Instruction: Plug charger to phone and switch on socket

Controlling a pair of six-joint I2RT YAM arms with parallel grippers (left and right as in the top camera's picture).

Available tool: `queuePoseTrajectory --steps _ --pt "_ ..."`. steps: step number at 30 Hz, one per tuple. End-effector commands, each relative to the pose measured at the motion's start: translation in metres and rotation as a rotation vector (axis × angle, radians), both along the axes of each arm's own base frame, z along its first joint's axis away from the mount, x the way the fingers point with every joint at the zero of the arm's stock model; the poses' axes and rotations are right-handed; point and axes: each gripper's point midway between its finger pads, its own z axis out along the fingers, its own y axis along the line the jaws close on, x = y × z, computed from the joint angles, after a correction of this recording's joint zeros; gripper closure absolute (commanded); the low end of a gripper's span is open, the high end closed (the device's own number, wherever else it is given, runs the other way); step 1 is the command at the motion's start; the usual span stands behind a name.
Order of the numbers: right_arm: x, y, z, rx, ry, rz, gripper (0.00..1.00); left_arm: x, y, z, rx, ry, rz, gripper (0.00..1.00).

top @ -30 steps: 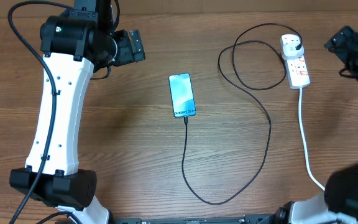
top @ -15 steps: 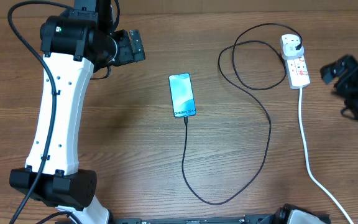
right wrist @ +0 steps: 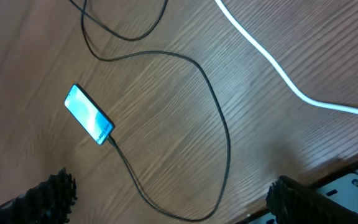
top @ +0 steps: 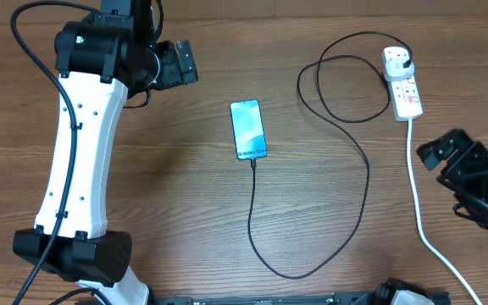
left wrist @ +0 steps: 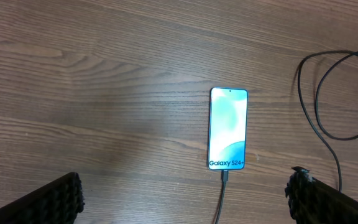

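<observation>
The phone (top: 249, 129) lies flat mid-table with its blue screen lit; it also shows in the left wrist view (left wrist: 228, 128) and the right wrist view (right wrist: 89, 122). The black charger cable (top: 364, 182) has its tip in the phone's bottom edge, loops across the table, and its white plug sits in the white socket block (top: 402, 83) at the back right. My left gripper (top: 180, 63) is open and empty, left of the phone. My right gripper (top: 444, 152) is open and empty, in front of the socket, beside its white lead (top: 415, 182).
The socket's thick white lead runs toward the table's front right edge and shows in the right wrist view (right wrist: 272, 68). The charger cable forms a coil (top: 346, 76) left of the socket. The table's front edge and a metal frame (right wrist: 347, 186) show bottom right.
My right gripper has drawn back from beside the socket toward the front of the table, along the white lead. The left arm, phone and cable have not moved.
</observation>
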Motion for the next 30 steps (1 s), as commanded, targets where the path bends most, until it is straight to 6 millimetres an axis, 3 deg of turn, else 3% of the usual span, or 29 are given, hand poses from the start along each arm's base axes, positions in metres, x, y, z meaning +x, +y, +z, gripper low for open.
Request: queuePoseTrajectory --steps 1,30 --pt "-0.0009 0.0019 0.0006 0.002 -0.007 0.006 0.0 0.0018 0.0012 -0.0035 0.007 0.006 -0.001 0.0" --pt "-0.0006 -0.0021 0.005 -0.043 -0.037 0.005 0.0 0.0018 0.0012 -0.0035 0.007 0.006 -0.001 0.0"
